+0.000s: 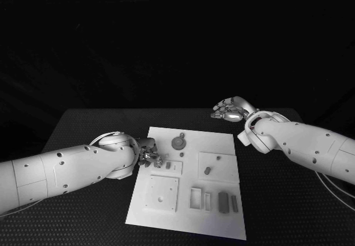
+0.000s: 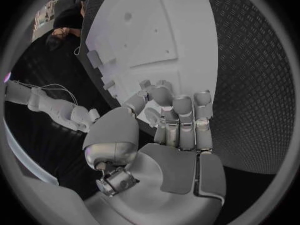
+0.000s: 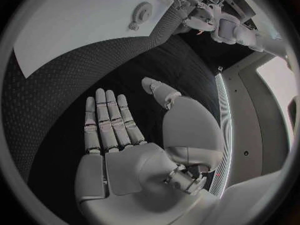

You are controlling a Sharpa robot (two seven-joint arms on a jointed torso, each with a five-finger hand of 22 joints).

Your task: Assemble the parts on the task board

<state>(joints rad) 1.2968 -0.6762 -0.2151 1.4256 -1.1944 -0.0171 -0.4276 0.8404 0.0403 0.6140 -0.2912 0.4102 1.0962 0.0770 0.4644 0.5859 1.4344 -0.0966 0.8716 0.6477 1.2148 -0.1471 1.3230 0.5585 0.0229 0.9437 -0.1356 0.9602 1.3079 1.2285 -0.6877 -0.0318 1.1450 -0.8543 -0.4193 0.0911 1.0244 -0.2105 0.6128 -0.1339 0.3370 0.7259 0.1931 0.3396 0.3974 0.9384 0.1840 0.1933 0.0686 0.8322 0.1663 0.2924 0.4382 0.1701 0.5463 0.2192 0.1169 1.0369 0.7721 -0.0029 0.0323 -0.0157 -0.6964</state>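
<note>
The white task board (image 1: 189,179) lies mid-table. On it are a round grey part (image 1: 178,142), a small part (image 1: 208,169) on a raised square, a square plate (image 1: 162,193) and several upright rectangular parts (image 1: 223,201) near the front. My left hand (image 1: 150,154) hovers at the board's left edge, fingers curled beside two tiny parts (image 1: 169,165). In the left wrist view its fingers (image 2: 178,120) bend over the board (image 2: 156,35); whether they pinch anything is hidden. My right hand (image 1: 231,110) is beyond the board's far right corner, its palm (image 3: 125,155) flat and empty.
Black ribbed table (image 1: 288,205) surrounds the board on all sides. The right wrist view shows the board (image 3: 81,25), the round part (image 3: 142,12) and my left hand (image 3: 200,17) across it. My right arm (image 2: 50,107) appears in the left wrist view.
</note>
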